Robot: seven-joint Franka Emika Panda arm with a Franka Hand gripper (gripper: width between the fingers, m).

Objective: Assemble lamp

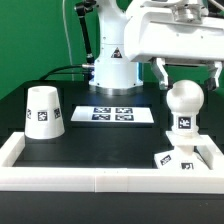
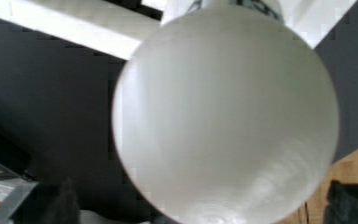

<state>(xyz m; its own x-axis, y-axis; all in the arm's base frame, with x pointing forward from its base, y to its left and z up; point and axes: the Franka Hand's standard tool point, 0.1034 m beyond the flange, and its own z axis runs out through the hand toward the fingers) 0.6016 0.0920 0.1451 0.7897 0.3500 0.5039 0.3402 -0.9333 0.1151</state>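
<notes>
At the frame's right the gripper (image 1: pixel 188 82) hangs open over the bulb (image 1: pixel 184 100), one finger on either side of its ball. The shade (image 1: pixel 42 110) stands at the left.

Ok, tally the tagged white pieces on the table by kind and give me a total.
Shade: 1
Bulb: 1
Base: 1
Marker board: 1
Total: 4
</notes>
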